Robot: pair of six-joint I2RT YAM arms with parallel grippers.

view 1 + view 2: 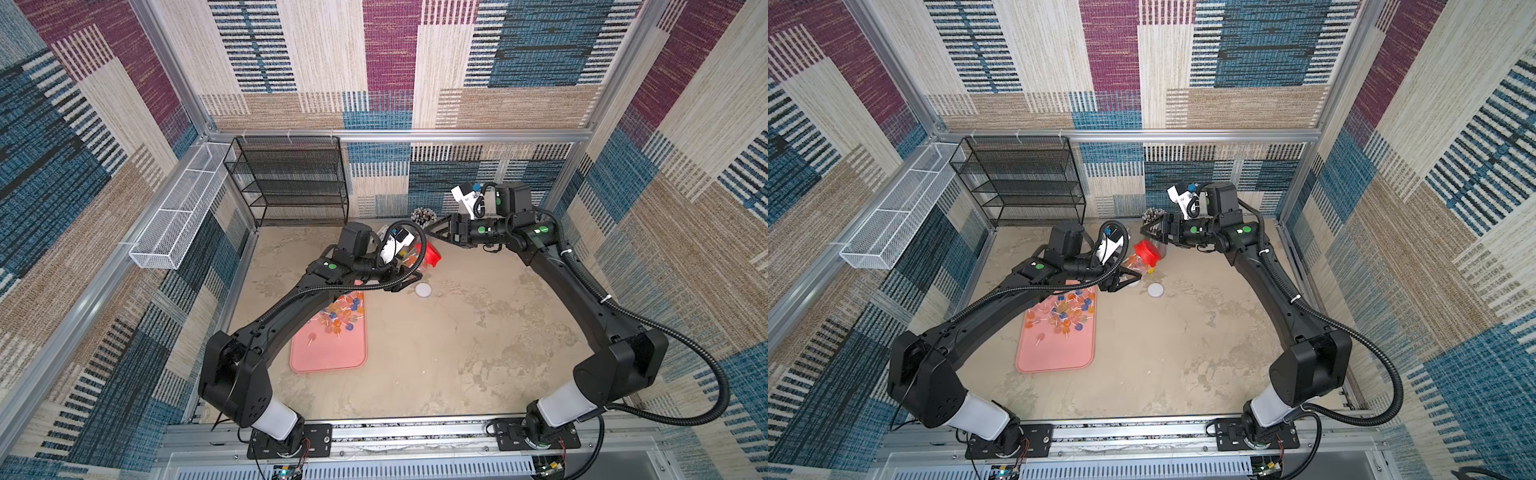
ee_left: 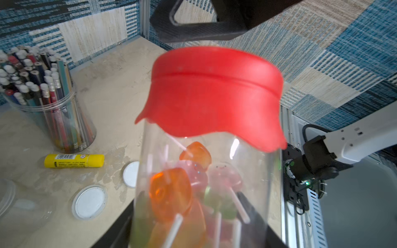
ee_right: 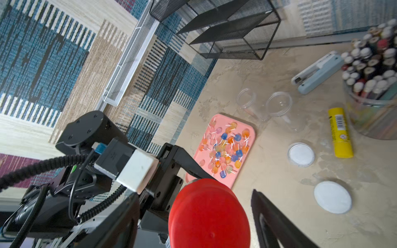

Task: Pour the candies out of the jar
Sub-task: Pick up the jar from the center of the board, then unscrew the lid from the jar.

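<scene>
Tray left of table centre, candies heaped on its far half.
Just behind the tray, in the left gripper: jar, more candies inside, lid toward the right gripper. Right of the tray's far end: disc. At the back wall: pencil cup, rack to its left.

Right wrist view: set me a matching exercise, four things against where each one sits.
Things:
1 loose candies
2 red lid
3 glue stick
4 pencils

Places:
A flat on the bare table
B upright in a clear tub
C on the jar
D scattered on the pink tray

Pairs: 1-D, 2-C, 3-A, 4-B.
</scene>
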